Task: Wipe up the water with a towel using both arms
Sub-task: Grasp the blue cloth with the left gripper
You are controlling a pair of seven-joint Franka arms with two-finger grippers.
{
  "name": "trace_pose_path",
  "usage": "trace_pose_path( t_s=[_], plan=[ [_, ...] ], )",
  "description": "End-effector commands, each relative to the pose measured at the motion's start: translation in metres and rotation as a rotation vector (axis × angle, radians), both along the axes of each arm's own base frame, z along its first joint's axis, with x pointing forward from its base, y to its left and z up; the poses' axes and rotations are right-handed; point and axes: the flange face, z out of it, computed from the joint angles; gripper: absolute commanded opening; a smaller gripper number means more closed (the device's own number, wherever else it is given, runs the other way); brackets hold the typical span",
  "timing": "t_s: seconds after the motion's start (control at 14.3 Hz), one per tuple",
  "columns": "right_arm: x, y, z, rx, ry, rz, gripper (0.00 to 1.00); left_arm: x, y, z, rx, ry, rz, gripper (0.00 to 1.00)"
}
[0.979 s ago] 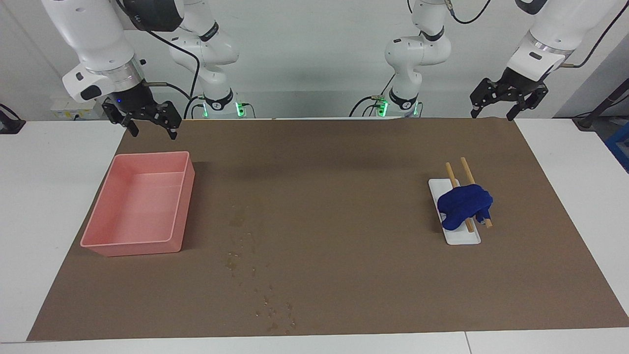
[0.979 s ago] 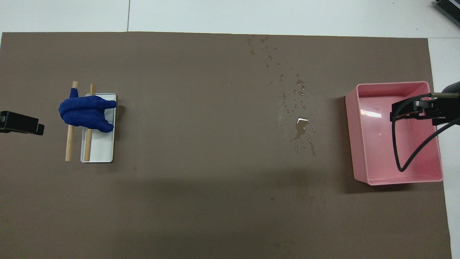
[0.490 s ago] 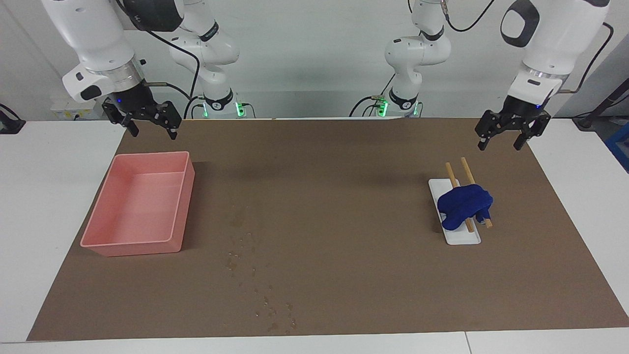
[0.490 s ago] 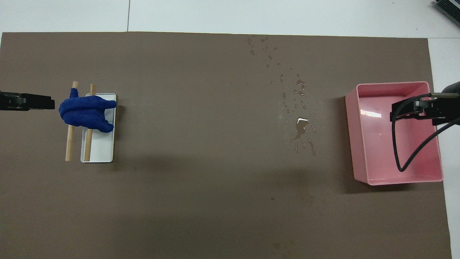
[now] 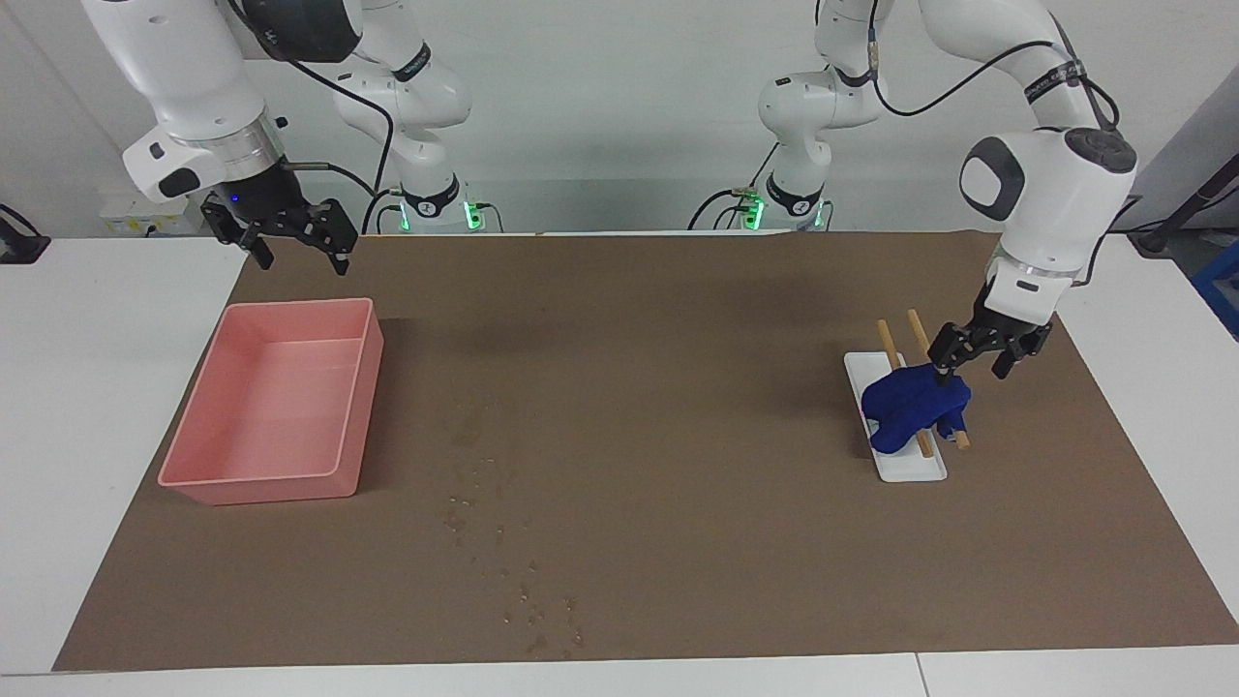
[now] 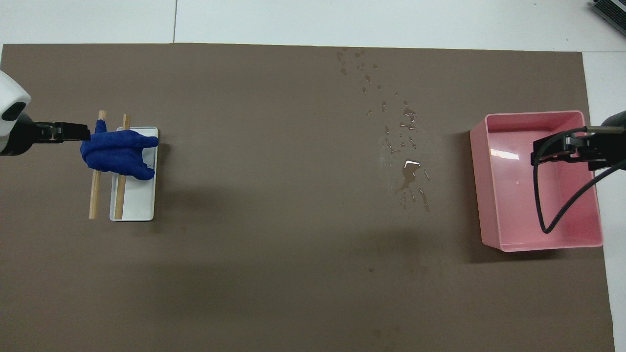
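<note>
Crumpled dark blue towel [image 5: 915,405] draped over two wooden rods near the brown paper's [image 5: 678,319] left-arm edge, clear water [image 6: 398,142] droplets and one glistening puddle scattered in a trail reaching the paper's edge farthest from the robots

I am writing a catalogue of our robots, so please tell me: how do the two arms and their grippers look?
Both arms have glossy white rounded shells with black bands at the joints and a silver ring at the wrist. Black cables run along them, and green lights glow at the bases. The left gripper and the right gripper are black, with two fingers on linked metal bars.
</note>
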Motion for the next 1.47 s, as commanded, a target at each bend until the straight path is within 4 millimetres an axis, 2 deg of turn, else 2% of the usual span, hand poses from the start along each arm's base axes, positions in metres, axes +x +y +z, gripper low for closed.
trace_pose_path(
  t_s=[0.0,0.21,0.49,0.56,0.63,0.84,1.05,1.12,1.26,1.4],
  plan=[
    [-0.009,0.000,0.001,0.006,0.009,-0.003,1.00,-0.001,-0.006,-0.003,-0.010,-0.028,0.087,0.94],
    [-0.008,0.001,0.001,0.006,0.007,-0.002,1.00,-0.005,-0.007,-0.011,-0.011,-0.020,0.087,0.86],
    [-0.008,0.001,0.001,0.006,0.007,-0.002,1.00,-0.010,-0.006,-0.021,-0.010,0.000,0.087,0.41],
    [-0.008,0.001,0.001,0.006,0.003,-0.003,1.00,-0.009,-0.005,-0.018,-0.009,-0.002,0.086,0.23],
    [-0.007,0.000,0.002,0.006,-0.003,-0.004,1.00,-0.007,-0.006,-0.015,-0.009,-0.002,0.084,0.01],
    [-0.007,0.003,0.002,0.006,-0.003,0.002,1.00,-0.006,-0.003,-0.012,-0.009,0.000,0.090,0.00],
    [-0.007,0.004,0.002,0.004,-0.003,0.005,1.00,-0.004,-0.004,0.000,-0.001,0.012,0.083,0.00],
    [-0.007,0.004,0.002,0.004,-0.003,0.005,1.00,-0.001,-0.006,0.012,-0.003,0.020,0.087,0.00],
    [-0.007,0.009,0.003,0.006,-0.008,-0.001,1.00,0.003,-0.010,0.053,-0.014,0.045,0.097,0.00],
    [-0.006,0.015,0.005,0.005,-0.015,-0.036,1.00,0.000,-0.029,0.094,-0.071,0.073,0.141,0.00]
  ],
)
